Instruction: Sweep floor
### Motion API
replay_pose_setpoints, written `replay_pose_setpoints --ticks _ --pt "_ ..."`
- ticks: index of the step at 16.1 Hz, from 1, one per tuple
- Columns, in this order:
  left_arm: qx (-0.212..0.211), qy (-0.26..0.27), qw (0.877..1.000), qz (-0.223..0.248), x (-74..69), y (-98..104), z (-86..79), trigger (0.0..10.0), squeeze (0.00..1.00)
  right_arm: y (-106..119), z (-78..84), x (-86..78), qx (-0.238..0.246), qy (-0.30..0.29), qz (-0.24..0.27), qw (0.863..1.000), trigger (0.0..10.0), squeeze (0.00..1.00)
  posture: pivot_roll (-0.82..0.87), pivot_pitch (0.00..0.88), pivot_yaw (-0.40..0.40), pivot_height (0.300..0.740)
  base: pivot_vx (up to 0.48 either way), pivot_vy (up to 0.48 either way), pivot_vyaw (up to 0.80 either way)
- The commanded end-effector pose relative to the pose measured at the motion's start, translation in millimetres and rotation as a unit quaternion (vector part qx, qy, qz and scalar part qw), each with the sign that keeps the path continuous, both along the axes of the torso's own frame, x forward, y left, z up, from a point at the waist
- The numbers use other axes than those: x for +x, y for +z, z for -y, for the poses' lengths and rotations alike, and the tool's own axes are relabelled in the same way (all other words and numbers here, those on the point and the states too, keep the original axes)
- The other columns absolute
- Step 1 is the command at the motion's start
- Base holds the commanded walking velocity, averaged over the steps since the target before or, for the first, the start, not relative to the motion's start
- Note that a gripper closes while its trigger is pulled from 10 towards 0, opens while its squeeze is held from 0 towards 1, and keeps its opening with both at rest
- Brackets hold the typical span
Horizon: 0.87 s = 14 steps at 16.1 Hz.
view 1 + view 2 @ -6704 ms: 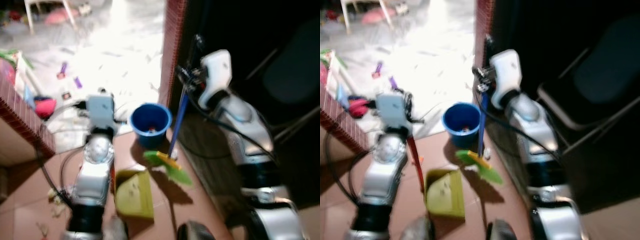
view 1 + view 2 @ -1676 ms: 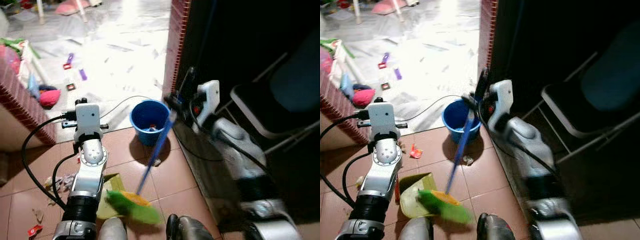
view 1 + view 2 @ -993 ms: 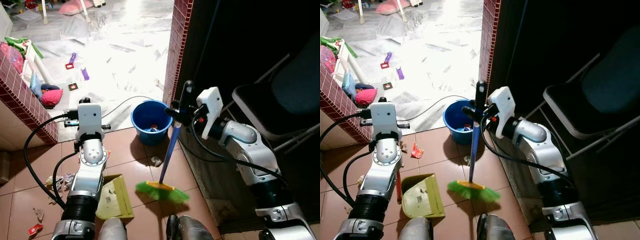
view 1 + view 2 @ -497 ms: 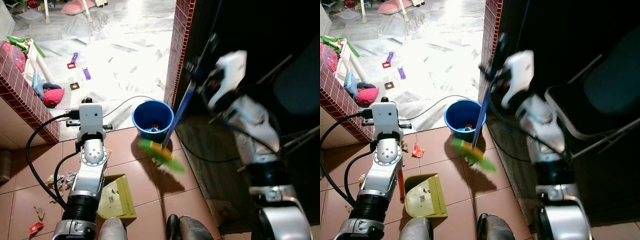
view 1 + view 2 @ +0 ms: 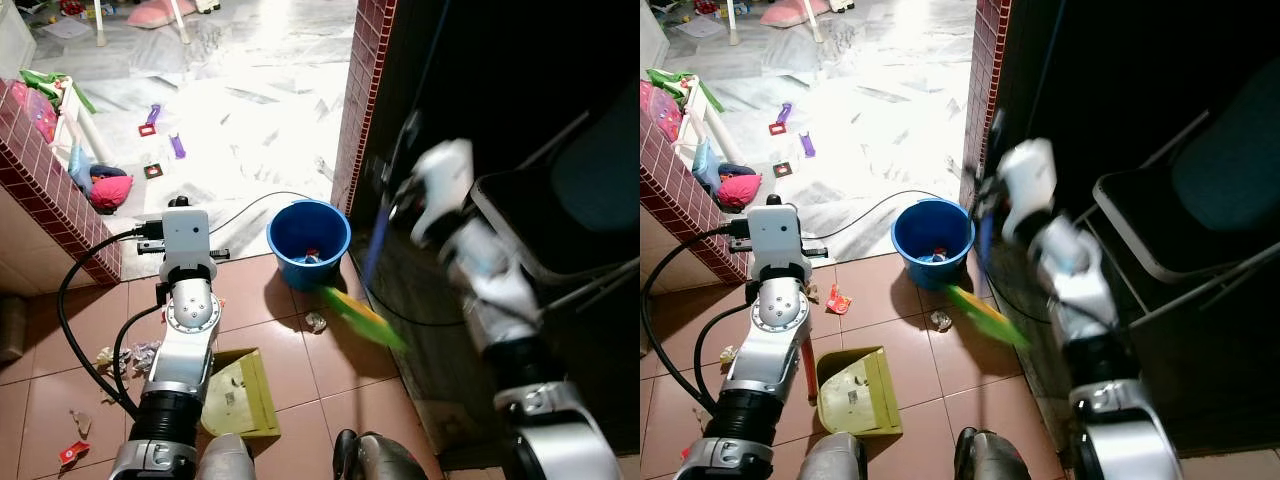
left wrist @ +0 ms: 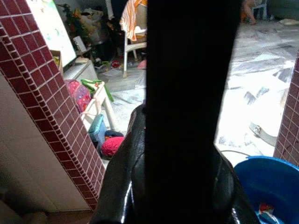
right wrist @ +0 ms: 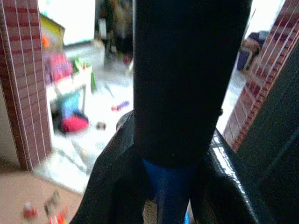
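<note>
Floor (image 5: 90,380) of red tile spreads before us, a brick pillar (image 5: 362,90) rising beside the blue bucket (image 5: 308,243). Our right gripper (image 5: 990,190) clasps the broom (image 5: 986,262), its green head (image 5: 985,315) blurred, seemingly off the tiles. Our left gripper (image 5: 185,262) grips the handle of the yellow dustpan (image 5: 240,397). Paper scraps (image 5: 125,358) lie nearby.

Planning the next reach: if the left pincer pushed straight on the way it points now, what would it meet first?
Probably the blue bucket, low ahead of the left pincer; otherwise open white floor. Depth is unclear.
</note>
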<state>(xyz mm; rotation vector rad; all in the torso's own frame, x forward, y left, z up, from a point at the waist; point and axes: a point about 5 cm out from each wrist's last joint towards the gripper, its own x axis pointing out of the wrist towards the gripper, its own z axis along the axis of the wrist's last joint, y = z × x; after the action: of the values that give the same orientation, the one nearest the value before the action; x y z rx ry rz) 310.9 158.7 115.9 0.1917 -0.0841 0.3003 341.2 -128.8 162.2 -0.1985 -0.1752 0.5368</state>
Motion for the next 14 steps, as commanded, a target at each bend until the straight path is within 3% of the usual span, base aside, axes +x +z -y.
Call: replay_pose_setpoints --ticks 1,4,6,8,11,14 --pt "-0.003 -0.003 1.0 0.02 0.7 4 3.0 10.0 0.0 4 -6.5 0.2 -0.009 0.006 0.028 1.0 10.0 0.0 -0.02 0.077 -0.004 0.74 0.0 0.0 0.0" --pt "-0.005 0.003 1.0 0.017 0.2 1 3.1 10.0 0.0 -4 -16.6 -0.5 -0.008 0.009 0.022 1.0 10.0 0.0 -0.01 0.078 -0.003 0.74 0.0 0.0 0.0" --pt "0.009 0.003 1.0 0.027 0.4 1 6.1 10.0 0.0 -19 -42.2 -4.4 0.039 0.014 -0.007 0.999 10.0 0.0 0.0 0.076 -0.007 0.74 0.0 0.0 0.0" --pt "0.014 0.013 0.999 0.031 0.3 1 6.1 10.0 0.0 -23 -51.8 -7.0 0.052 0.015 -0.007 0.999 10.0 0.0 0.0 0.076 -0.01 0.74 0.0 0.0 0.0" --pt "0.009 0.017 0.999 0.029 0.6 0 5.6 10.0 0.0 -23 -56.9 -8.9 0.082 0.024 -0.024 0.996 10.0 0.0 -0.01 0.078 -0.014 0.74 0.0 0.0 0.0" --pt "0.016 0.029 0.999 0.026 0.1 -1 4.1 10.0 0.0 -23 -54.4 -9.1 0.076 0.036 -0.028 0.996 10.0 0.0 -0.01 0.078 -0.015 0.74 0.0 0.0 0.0"
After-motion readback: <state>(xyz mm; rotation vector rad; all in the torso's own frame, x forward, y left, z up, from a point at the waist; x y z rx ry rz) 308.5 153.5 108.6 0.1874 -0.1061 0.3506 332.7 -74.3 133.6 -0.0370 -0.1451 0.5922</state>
